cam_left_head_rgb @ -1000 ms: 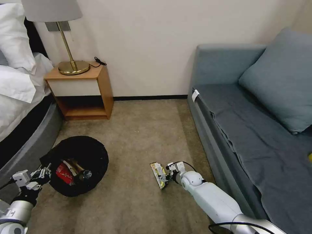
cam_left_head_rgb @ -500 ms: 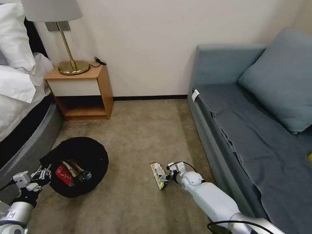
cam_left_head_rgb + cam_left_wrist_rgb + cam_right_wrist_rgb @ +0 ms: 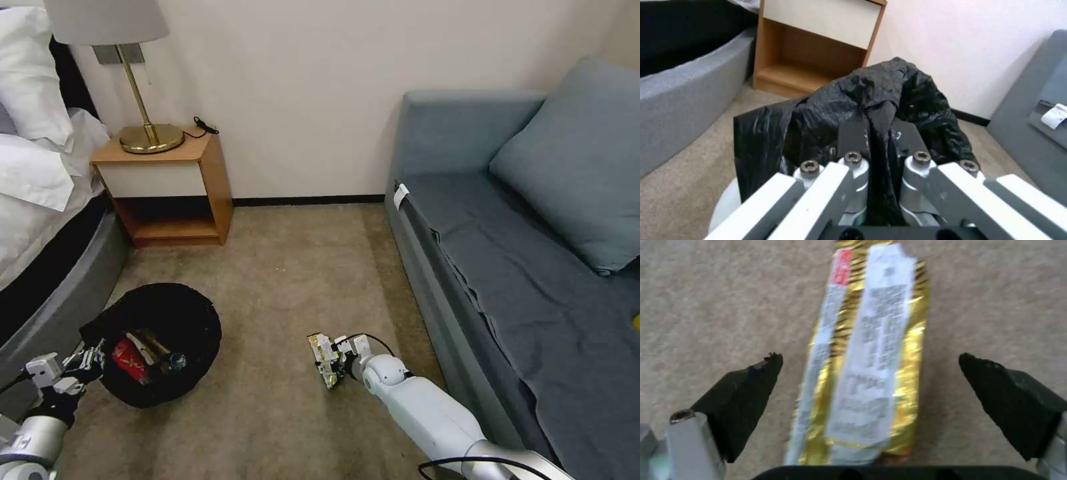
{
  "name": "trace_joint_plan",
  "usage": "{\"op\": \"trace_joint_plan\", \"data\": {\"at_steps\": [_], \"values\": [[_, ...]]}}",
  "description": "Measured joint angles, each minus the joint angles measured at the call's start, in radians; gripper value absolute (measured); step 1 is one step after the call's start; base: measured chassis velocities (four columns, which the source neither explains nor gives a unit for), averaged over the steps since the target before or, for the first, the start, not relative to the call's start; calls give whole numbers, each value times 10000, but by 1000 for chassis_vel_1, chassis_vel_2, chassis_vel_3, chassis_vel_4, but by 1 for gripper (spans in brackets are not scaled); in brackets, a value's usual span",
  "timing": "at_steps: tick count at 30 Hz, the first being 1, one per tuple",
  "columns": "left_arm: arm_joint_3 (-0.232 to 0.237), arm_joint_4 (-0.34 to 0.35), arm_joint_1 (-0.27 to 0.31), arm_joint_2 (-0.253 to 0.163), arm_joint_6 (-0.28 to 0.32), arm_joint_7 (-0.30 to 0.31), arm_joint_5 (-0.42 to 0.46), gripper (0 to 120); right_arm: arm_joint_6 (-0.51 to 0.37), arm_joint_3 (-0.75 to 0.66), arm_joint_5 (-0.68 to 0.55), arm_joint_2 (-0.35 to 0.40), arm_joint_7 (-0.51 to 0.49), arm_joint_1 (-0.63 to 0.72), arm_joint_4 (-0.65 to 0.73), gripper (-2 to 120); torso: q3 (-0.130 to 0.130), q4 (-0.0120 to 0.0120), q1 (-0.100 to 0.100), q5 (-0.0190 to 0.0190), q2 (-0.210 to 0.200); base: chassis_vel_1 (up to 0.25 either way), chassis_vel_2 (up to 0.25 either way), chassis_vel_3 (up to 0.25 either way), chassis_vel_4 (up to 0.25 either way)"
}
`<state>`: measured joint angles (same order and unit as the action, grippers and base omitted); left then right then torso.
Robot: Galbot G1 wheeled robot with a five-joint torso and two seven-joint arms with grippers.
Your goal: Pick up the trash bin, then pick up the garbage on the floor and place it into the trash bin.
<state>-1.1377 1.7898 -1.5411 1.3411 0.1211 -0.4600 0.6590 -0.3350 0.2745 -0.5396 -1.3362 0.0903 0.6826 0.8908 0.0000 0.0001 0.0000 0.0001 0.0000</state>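
Last piece of trash pending; bin already holds the rest.
Left gripper (image 3: 880, 146) pinches the bin (image 3: 170, 320) liner; right gripper (image 3: 871, 386) fingers spread, wrapper (image 3: 867, 353) between them, not yet gripped.

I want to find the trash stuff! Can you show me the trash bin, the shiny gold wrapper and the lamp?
trash bin (image 3: 193, 313): head view, black bag at the far rim.
gold foil wrapper (image 3: 871, 350): right wrist view, its printed white middle.
lamp (image 3: 151, 139): head view, round brass base.
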Motion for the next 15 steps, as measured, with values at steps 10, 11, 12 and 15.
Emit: {"op": "trace_joint_plan", "data": {"at_steps": [10,11,12,15], "values": [[-33,-185,20,-21,-93,-52,-6,4,260,-215,28,742,258,-230,-89,100,0,-2,0,-1,0,0,0,0,0],[11,-200,39,3,-100,-53,-36,4,327,-284,56,741,342,-240,-262,100,0,-2,0,-1,0,0,0,0,0],[47,-200,48,24,-101,-53,-68,4,384,-341,110,693,396,-240,-414,100,1,-3,0,-1,0,0,0,0,0],[84,-195,57,43,-102,-53,-101,4,443,-421,177,571,449,-235,-562,100,0,-3,0,-1,0,0,0,0,0]]}}
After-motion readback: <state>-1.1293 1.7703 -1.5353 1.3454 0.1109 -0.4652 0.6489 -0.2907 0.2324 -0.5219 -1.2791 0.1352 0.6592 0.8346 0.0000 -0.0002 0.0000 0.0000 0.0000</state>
